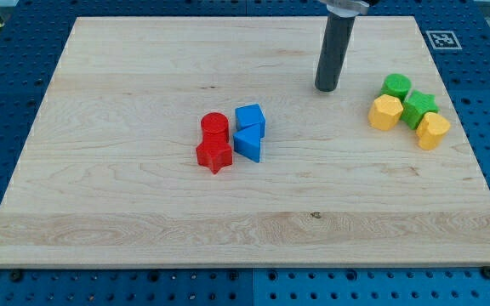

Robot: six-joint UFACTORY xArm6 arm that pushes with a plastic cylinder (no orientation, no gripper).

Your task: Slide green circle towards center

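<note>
**Green circle boxed in at the view's right**

Board first: we see pale wood filling most of the view on a blue perforated table. Our rod comes down from the view's top, and my tip rests on bare wood, near the green circle on its left side but apart from it. We have no fingers to spread or pinch; the rod simply ends.

The green circle sits topmost in a tight right-hand cluster, touching or nearly touching the yellow hexagon and the green star, with a second yellow block below those. Around the centre stand the red cylinder, red star, blue cube and blue triangle.

Risk, as we judge it: the tip is on the wrong side. Pushing from here drives the circle away from centre. Circling behind it could drag the star or hexagon along, and a long push may hit the blue cube.
</note>
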